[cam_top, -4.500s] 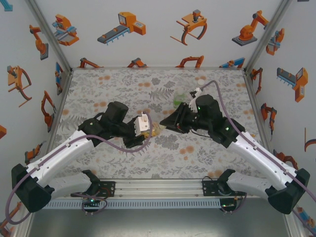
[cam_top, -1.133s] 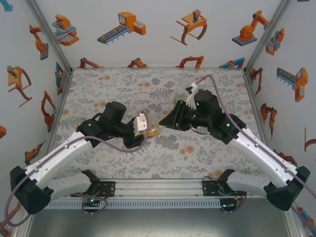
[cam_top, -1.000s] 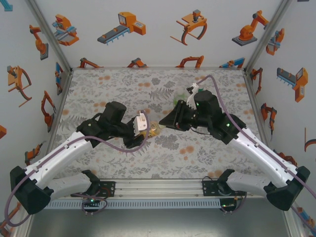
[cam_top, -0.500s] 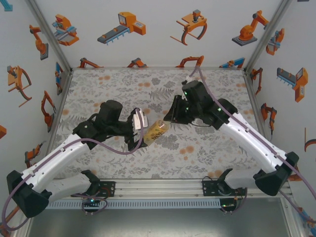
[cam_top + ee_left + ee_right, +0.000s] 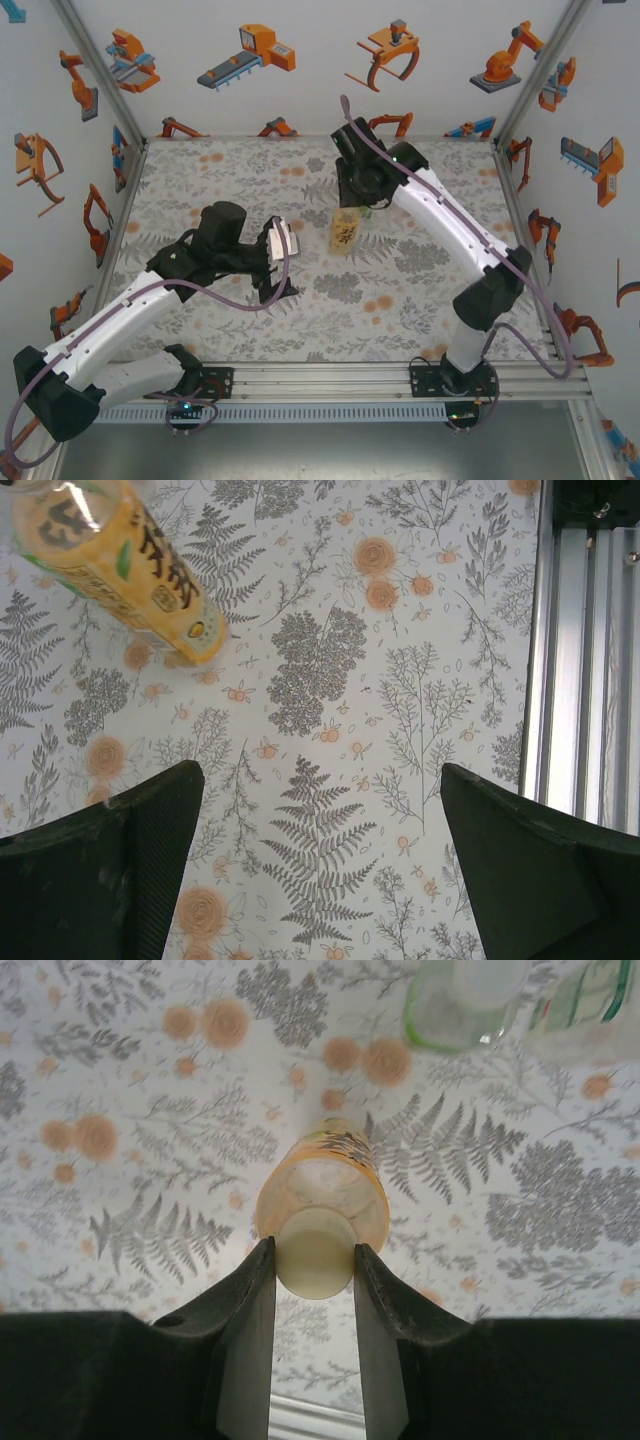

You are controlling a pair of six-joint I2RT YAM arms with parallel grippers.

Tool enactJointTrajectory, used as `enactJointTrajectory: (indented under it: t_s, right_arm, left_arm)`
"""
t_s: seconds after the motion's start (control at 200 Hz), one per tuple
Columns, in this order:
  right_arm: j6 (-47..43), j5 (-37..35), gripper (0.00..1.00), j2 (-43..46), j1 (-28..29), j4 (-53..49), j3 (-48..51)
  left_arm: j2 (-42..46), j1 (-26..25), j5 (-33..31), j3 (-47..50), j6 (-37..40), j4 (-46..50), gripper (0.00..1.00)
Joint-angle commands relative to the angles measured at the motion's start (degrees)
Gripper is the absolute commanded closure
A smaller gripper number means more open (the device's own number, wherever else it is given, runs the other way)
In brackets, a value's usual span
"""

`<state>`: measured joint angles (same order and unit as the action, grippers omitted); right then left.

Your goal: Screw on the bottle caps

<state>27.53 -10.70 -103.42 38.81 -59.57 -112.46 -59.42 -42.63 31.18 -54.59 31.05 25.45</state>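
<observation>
Right wrist, right fingers (image 5: pixel 245 1320) pinching white cap (image 5: pixel 315 1250) on amber bottle (image 5: pixel 320 1170), left fingers (image 5: pixel 120 870) wide, empty, label (image 5: pixel 110 560) illegible.

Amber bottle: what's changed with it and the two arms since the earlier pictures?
The left tool opened and let go of the amber bottle. The right tool, shut on its white cap, carried it away from the left tool toward the far side of the table and turned it upright. The left tool barely shifted place; the right tool's grip stayed shut.

amber bottle (image 5: pixel 120 570) label print, unreadable
</observation>
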Motion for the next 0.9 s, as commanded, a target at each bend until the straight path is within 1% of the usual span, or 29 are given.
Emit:
enactJointTrajectory:
  t_s: [0.0,0.431,0.526,0.771,0.831,0.896]
  right_arm:
    - [-3.71,-1.33,1.0,-4.58,-1.48,-2.33,-7.05]
    - [-4.94,1.41,1.0,-23.64,-2.75,-9.7,-34.6]
    - [-4.93,1.47,1.0,-25.72,-2.77,-10.06,-36.98]
    - [-4.93,1.2,1.0,-27.36,-2.86,-9.81,-36.75]
    - [-4.94,1.29,0.86,-27.67,-2.86,-9.7,-36.63]
    - [-4.89,1.29,0.75,-27.72,-2.87,-9.46,-36.51]
  left_arm:
    - [0.35,0.44,2.25,0.49,-1.05,-1.01,0.06]
    - [-0.75,0.97,3.03,0.28,-1.24,-1.19,0.06]
    - [-0.87,1.14,3.27,0.27,-1.19,-1.15,0.06]
    - [-0.87,1.56,3.76,0.23,-1.37,-1.37,0.06]
    - [-0.86,1.59,3.89,0.1,-1.48,-1.37,0.06]
    - [-0.87,1.64,3.89,0.17,-1.52,-1.37,0.06]
